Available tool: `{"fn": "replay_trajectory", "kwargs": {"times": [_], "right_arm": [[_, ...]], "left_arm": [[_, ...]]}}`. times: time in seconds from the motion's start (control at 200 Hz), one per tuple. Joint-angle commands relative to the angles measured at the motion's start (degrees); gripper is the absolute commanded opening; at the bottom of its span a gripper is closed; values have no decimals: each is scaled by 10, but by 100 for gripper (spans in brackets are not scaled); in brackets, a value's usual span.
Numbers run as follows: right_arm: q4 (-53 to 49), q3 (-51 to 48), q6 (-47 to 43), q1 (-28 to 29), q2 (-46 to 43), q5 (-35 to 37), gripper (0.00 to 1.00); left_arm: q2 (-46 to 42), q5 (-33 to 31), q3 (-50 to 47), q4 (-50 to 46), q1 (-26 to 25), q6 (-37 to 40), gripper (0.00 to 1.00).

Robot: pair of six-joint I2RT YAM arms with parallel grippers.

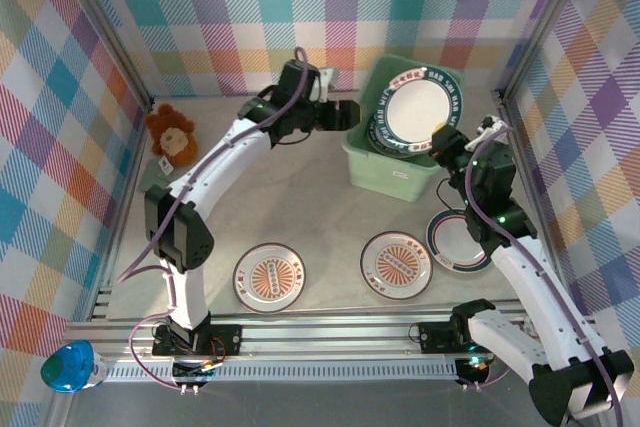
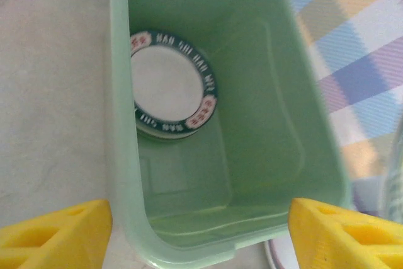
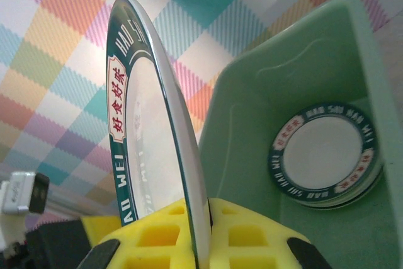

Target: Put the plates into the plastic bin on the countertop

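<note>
The mint-green plastic bin (image 1: 397, 179) stands at the back right of the beige countertop (image 1: 300, 197). My right gripper (image 1: 446, 143) is shut on the rim of a teal-rimmed plate (image 1: 424, 105), holding it tilted over the bin. In the right wrist view this plate (image 3: 151, 124) stands on edge between the yellow pads (image 3: 264, 237), with a stack of teal-rimmed plates (image 3: 324, 155) lying in the bin (image 3: 277, 80). My left gripper (image 1: 346, 114) hovers open at the bin's left side; its yellow fingers (image 2: 56, 231) straddle the bin's end wall (image 2: 189, 253), empty. Two orange sunburst plates (image 1: 270, 277) (image 1: 397, 265) and one teal-rimmed plate (image 1: 452, 243) lie on the countertop.
A stuffed lion toy (image 1: 172, 132) sits at the back left by the plaid wall. A blue dome-shaped object (image 1: 68, 365) rests outside the front rail. The teal-rimmed plate on the countertop lies partly under my right arm.
</note>
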Motion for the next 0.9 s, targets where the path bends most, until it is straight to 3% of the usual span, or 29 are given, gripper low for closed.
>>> {"fn": "replay_trajectory", "kwargs": {"times": [0.0, 0.335, 0.58, 0.72, 0.895], "right_arm": [[-16, 19, -11, -18, -26, 23, 0], [-69, 21, -11, -65, -48, -19, 0], [-73, 7, 1, -78, -58, -38, 0], [-82, 8, 2, -80, -64, -41, 0], [-97, 6, 4, -81, -71, -41, 0]], "left_arm": [[26, -110, 32, -51, -24, 65, 75], [116, -186, 122, -88, -53, 75, 73], [140, -194, 132, -92, -54, 59, 69], [160, -188, 154, -99, -54, 48, 60], [166, -191, 163, -96, -53, 22, 42]]}}
